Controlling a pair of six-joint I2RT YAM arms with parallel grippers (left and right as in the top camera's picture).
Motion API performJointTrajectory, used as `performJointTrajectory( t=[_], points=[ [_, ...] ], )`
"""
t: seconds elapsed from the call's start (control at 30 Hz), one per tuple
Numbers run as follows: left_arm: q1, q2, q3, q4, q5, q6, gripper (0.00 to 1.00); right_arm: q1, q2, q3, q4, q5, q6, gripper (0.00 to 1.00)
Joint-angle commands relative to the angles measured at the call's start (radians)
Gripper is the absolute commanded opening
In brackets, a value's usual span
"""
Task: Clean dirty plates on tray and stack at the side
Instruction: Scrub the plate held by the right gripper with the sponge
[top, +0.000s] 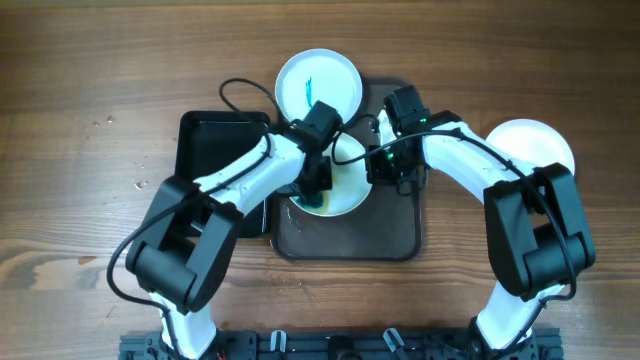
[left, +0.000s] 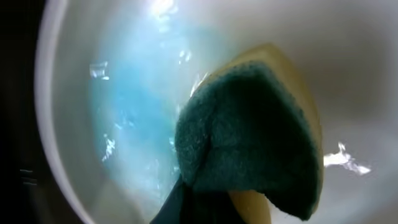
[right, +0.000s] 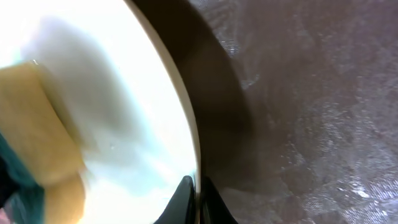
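Left tool (top: 317, 190): closed on a green-and-yellow scouring sponge (left: 249, 143). Yellow face is pressed into the white round plate (left: 118, 118), which lies on the dark brown rectangular tray (right: 311, 124). A wet blue smear covers the plate's floor, so this plate is not yet clean.

Right tool (right: 198, 198): fingers nipped onto that plate's right rim, one on either side. Thin bite only.

Risks, by my judgement:
- Hard scrubbing could twist the plate out of that shallow pinch, or skid it across the tray.
- The wet film makes the rim slippery.
- The sponge is bent over and may fold further or work loose from the left tool.

Farther out: a second white plate with a blue-green streak (top: 318, 85) lies across the tray's far edge, close to the left wrist. A wide stroke could knock it. A clean white plate (top: 535, 145) sits on the wooden desk (top: 80, 120) to the right, well apart.
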Motion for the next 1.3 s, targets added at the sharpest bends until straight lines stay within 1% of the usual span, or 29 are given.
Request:
performJointTrajectory(
  t=[0.0, 0.07, 0.17, 0.23, 0.3, 0.43, 0.5, 0.53, 0.57, 0.63, 0.8, 0.9, 1.0, 1.13, 1.2, 1.27],
  points=[
    [0.127, 0.061, -0.062, -0.026, -0.426, -0.009, 0.04, -0.029, 0.021, 0.0, -0.019, 0.13, -0.015, 0.04],
    [0.151, 0.061, -0.062, -0.029, -0.415, -0.01, 0.04, -0.029, 0.021, 0.0, -0.019, 0.13, -0.016, 0.04],
    [0.163, 0.061, -0.062, -0.039, -0.353, -0.021, 0.04, -0.029, 0.021, 0.0, -0.019, 0.13, -0.016, 0.04],
    [0.167, 0.061, -0.062, -0.042, -0.293, -0.049, 0.04, -0.029, 0.021, 0.0, -0.019, 0.13, -0.016, 0.04],
    [0.167, 0.061, -0.062, -0.042, -0.197, -0.076, 0.04, -0.029, 0.021, 0.0, -0.02, 0.13, -0.016, 0.04],
    [0.164, 0.061, -0.065, 0.041, 0.186, -0.074, 0.04, -0.029, 0.021, 0.0, -0.019, 0.13, -0.016, 0.04],
    [0.145, 0.062, -0.078, 0.163, 0.409, -0.023, 0.04, -0.029, 0.021, 0.0, -0.019, 0.13, -0.016, 0.04],
    [0.132, 0.062, -0.087, 0.222, 0.47, -0.014, 0.04, -0.029, 0.021, 0.0, -0.019, 0.13, -0.016, 0.04],
    [0.119, 0.062, -0.093, 0.264, 0.5, -0.014, 0.04, -0.029, 0.021, 0.0, -0.019, 0.13, -0.016, 0.04],
    [0.093, 0.062, -0.105, 0.329, 0.531, -0.014, 0.04, -0.029, 0.021, 0.0, -0.02, 0.13, -0.016, 0.04],
    [0.042, 0.062, -0.106, 0.353, 0.536, -0.014, 0.04, -0.029, 0.021, 0.0, -0.023, 0.13, -0.019, 0.04],
    [0.028, 0.062, -0.112, 0.395, 0.578, -0.014, 0.04, -0.029, 0.021, 0.0, -0.023, 0.13, -0.019, 0.04],
    [0.025, 0.062, -0.115, 0.412, 0.579, -0.014, 0.04, -0.029, 0.021, 0.0, -0.023, 0.13, -0.019, 0.04],
    [0.015, 0.062, -0.115, 0.481, 0.663, -0.015, 0.04, -0.029, 0.021, 0.0, -0.032, 0.13, -0.019, 0.04],
    [0.005, 0.062, -0.115, 0.481, 0.662, -0.017, 0.04, -0.029, 0.021, 0.0, -0.034, 0.13, -0.019, 0.04],
    [0.002, 0.062, -0.115, 0.447, 0.612, -0.013, 0.04, -0.029, 0.021, 0.0, -0.035, 0.13, -0.019, 0.04]
  ],
)
